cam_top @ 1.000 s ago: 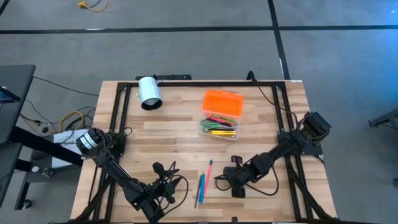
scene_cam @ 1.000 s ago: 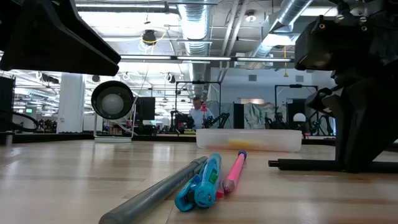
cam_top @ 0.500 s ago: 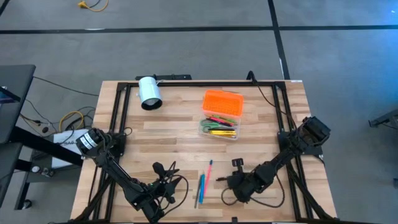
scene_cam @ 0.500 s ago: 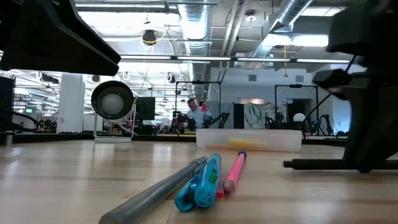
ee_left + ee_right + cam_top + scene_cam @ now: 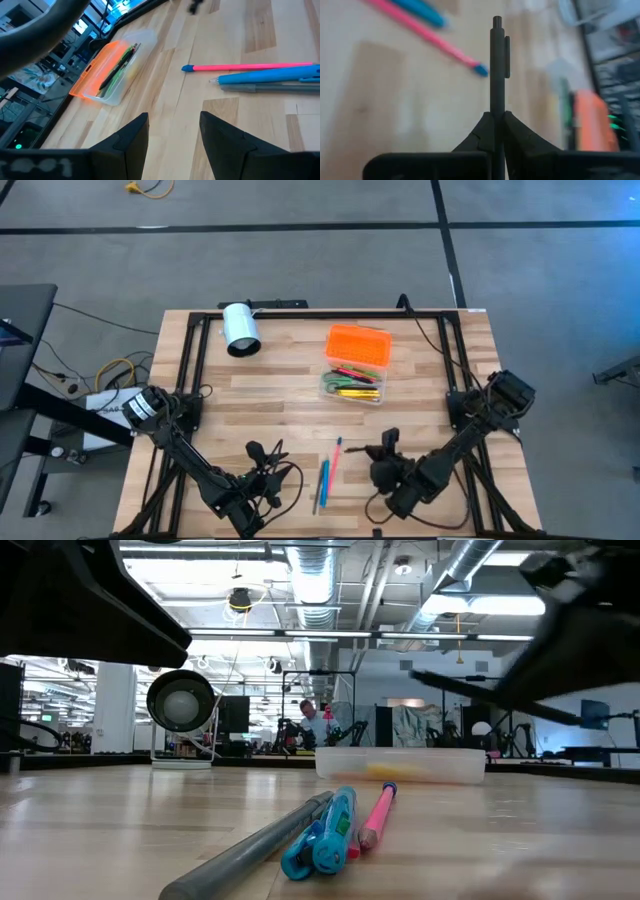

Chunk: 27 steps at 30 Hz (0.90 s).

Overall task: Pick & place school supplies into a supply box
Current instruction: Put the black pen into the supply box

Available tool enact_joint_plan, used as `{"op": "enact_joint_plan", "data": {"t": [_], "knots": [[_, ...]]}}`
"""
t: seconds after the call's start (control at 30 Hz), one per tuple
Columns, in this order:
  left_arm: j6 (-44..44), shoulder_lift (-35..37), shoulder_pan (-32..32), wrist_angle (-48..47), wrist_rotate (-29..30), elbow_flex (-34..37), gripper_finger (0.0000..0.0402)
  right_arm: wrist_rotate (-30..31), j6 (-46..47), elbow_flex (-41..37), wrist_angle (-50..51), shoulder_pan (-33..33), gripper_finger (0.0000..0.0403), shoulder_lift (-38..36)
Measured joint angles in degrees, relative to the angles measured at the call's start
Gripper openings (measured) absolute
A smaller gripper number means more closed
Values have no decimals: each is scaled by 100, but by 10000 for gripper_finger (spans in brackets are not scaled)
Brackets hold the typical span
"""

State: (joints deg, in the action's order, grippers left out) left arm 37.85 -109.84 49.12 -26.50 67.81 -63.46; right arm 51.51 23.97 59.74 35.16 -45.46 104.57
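Observation:
My right gripper (image 5: 384, 456) is over the table's near right part, shut on a black pen (image 5: 496, 60). In the low view the pen (image 5: 480, 692) shows blurred and slanted, above the tabletop. A pink pencil (image 5: 337, 454), a blue pen (image 5: 325, 474) and a grey pen (image 5: 318, 492) lie side by side flat on the wood, left of that gripper. The supply box (image 5: 352, 388) has a clear body with several pens inside, and its orange lid (image 5: 358, 345) lies open on the far side. My left gripper (image 5: 172, 135) waits open near the near edge, left of the loose pens. My right gripper pinches the black pen's lower barrel (image 5: 496, 112) between its two fingers (image 5: 517, 132). The pen runs along the fingers and sticks out ahead of them, clip end (image 5: 506, 47) away from the gripper. It is lifted clear of the table and tilted.
A white lamp stands on its base at the far left of the table. Black frame rails (image 5: 190, 360) run along the left and right sides. Bare wood lies between the loose pens and the supply box.
My right gripper has risen. The black pen, which lay level just above the table half a second ago, is now lifted clear and tilted. The loose pens and the box have stayed put.

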Motion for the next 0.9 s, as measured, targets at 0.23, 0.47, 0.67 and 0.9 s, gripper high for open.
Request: {"op": "enact_joint_plan", "data": {"t": [0.23,0.47,0.67,0.9], "knots": [[18,0,0,0,2,0,168,258,-29,12,254,930,5,-7],[68,0,0,-11,2,0,168,207,-464,12,353,2037,5,-11],[145,0,0,-79,4,0,168,-302,-886,14,282,2817,5,-13],[243,0,0,-129,4,0,168,-432,-1035,17,-16,3228,7,-17]]}}
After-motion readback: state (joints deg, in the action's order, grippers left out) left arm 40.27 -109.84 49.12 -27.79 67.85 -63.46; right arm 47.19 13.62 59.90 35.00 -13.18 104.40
